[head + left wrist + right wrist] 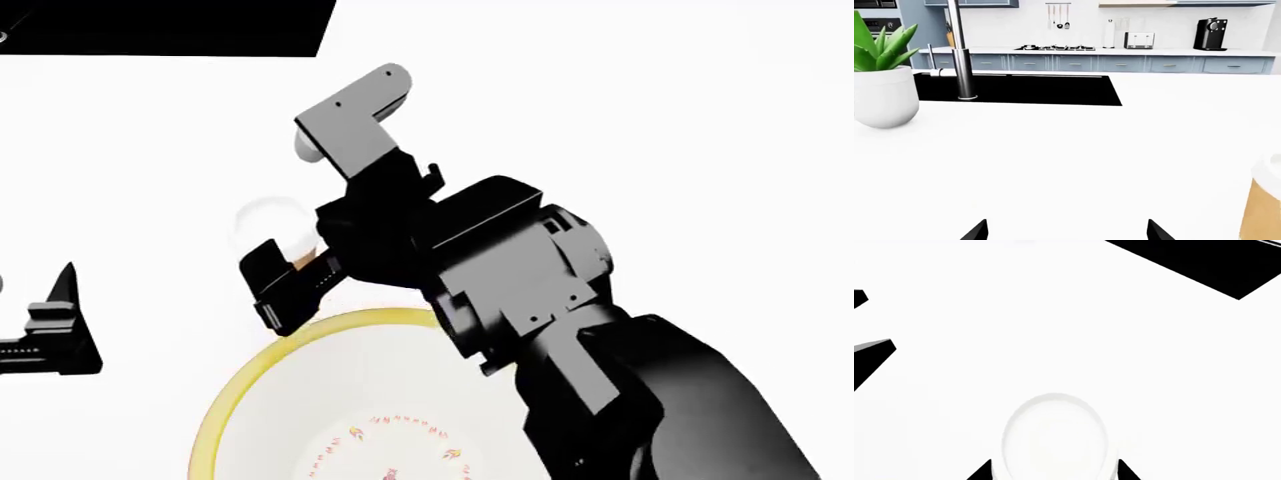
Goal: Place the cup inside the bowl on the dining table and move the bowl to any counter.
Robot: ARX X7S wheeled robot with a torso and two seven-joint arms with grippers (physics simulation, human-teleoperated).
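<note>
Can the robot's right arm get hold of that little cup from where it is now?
Probably yes. The right gripper hangs right over the cup, jaws open to either side of its rim, and nothing lies between them. The bowl sits just beside, not blocking.

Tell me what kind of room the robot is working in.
A home kitchen, most likely: a sink with a tall faucet, a gas stove, and a toaster beside a coffee maker.

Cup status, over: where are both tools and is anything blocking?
Right tool open, astride the cup, not closed. Left tool open, empty, apart from it. Cup upright on dining table, just beyond the bowl. Nothing blocking.
</note>
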